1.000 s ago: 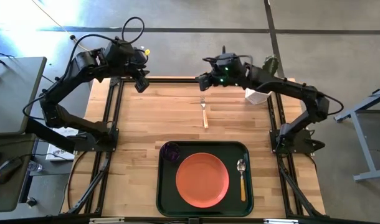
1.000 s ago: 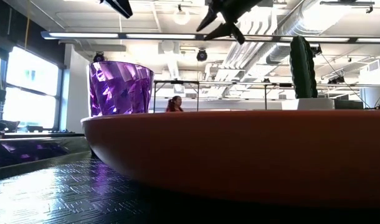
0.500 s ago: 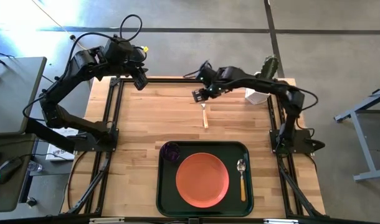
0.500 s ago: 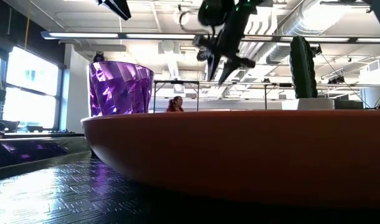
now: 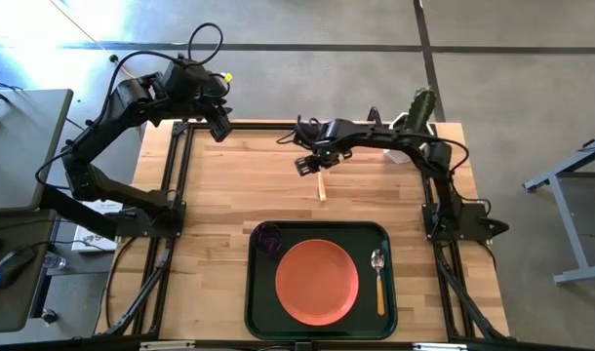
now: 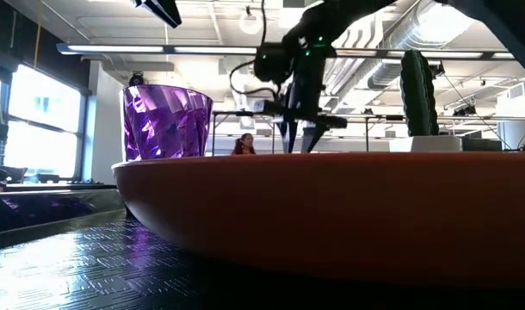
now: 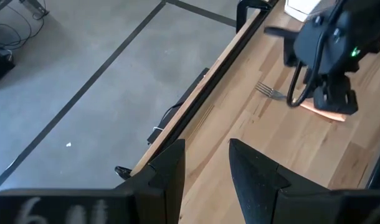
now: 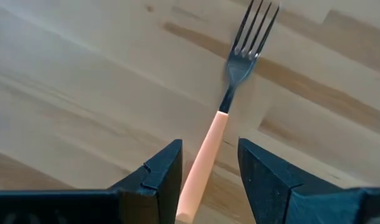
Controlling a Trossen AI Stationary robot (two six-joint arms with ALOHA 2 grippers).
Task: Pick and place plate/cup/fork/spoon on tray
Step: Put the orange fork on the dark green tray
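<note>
The wooden counter (image 5: 219,195) held a green tray (image 5: 258,292) at its near edge, carrying the plate (image 5: 317,282), cup (image 5: 268,237) and spoon (image 5: 378,278). The fork (image 8: 224,106) lay bare on the far middle. The right gripper (image 8: 209,168) hung over its handle, fingers parted to either side. The left gripper (image 7: 205,171) waited, parted, past the far left corner.

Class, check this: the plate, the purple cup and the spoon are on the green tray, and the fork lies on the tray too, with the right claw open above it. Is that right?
One thing is wrong: the fork lies on the bare wooden table, not on the tray, as the high view shows. The plate, the cup and the spoon are on the tray, and the right claw is open above the fork's handle.
</note>
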